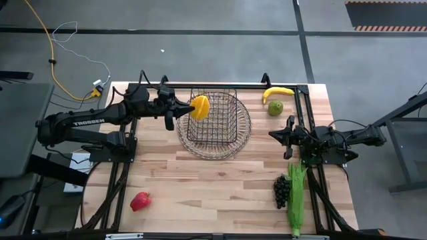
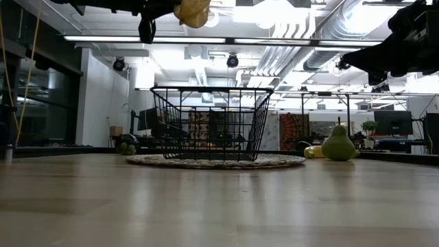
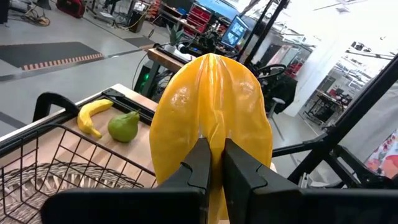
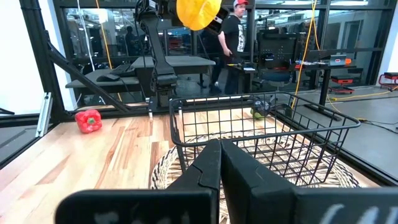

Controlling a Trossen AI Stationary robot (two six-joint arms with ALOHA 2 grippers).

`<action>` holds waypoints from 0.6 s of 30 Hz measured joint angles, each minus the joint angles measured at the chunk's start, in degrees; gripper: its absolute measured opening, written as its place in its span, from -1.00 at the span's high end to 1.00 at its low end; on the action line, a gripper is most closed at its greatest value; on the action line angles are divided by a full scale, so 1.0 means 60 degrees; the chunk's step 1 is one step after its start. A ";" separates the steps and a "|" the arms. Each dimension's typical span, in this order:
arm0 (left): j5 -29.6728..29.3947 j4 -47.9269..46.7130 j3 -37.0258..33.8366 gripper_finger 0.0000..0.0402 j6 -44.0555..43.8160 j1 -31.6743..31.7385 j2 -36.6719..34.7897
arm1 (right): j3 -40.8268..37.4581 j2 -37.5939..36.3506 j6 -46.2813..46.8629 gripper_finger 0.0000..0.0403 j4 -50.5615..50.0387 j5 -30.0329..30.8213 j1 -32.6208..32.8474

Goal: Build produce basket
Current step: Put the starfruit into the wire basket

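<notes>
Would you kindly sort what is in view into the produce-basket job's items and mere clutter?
Job:
- basket
- yellow fruit, held in the left end effector
- banana
- pear
- grapes
- corn
- red pepper

Lying about:
- yellow cable on the floor

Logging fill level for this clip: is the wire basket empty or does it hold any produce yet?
Empty. The basket shows only bare mesh; the yellow-orange fruit hangs above its rim, pinched in the left gripper.

White lettering "TROSSEN" along the left arm, no other legible text
</notes>
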 joint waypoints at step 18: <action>-0.0914 0.0517 0.0010 0.95 0.0422 0.0000 0.0099 | 0.0003 0.0004 0.0000 1.00 0.0004 -0.0001 0.0003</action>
